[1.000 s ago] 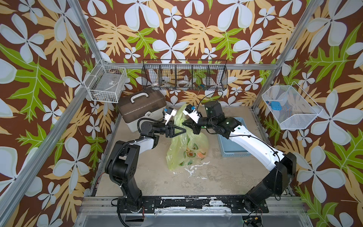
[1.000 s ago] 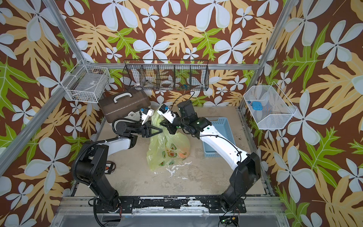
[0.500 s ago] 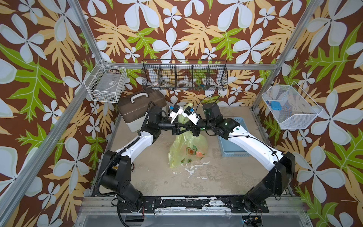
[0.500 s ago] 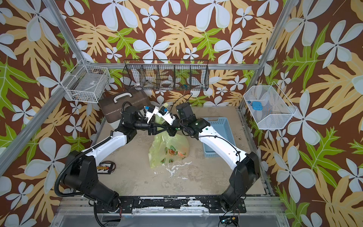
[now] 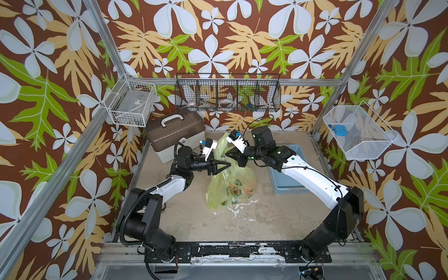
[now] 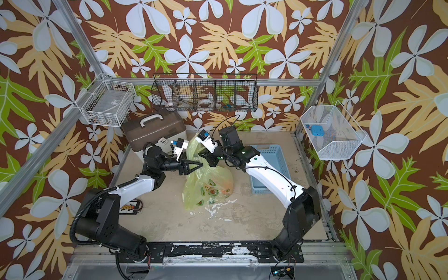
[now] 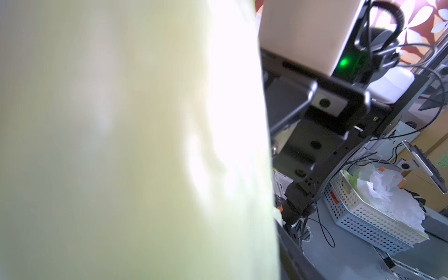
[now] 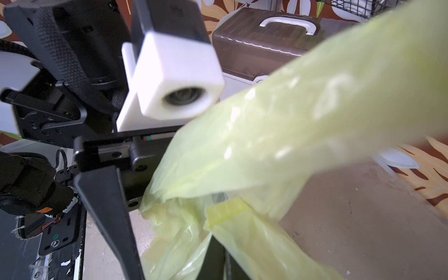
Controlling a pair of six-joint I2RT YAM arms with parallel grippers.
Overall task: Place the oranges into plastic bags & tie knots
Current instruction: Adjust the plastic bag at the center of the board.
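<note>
**Bag neck held up by the right gripper, fruit already inside**

Top views: the right gripper (image 5: 229, 154) was closed on a handle of the plastic bag (image 5: 230, 191), apparently to raise the neck for tying. The left gripper (image 5: 226, 166) faced it just beside, its tips against the plastic; whether it gripped could not be told. The oranges (image 5: 247, 191) lay low in the bag on the counter (image 5: 242, 225), below both grippers. A blue basket (image 5: 286, 184) sat under the right arm and a lidded box (image 5: 174, 131) behind the left; bare counter lay below.
Left wrist: plastic filled much of the view.
Right wrist: one left finger (image 8: 106, 213) showed; film hid the other.
</note>
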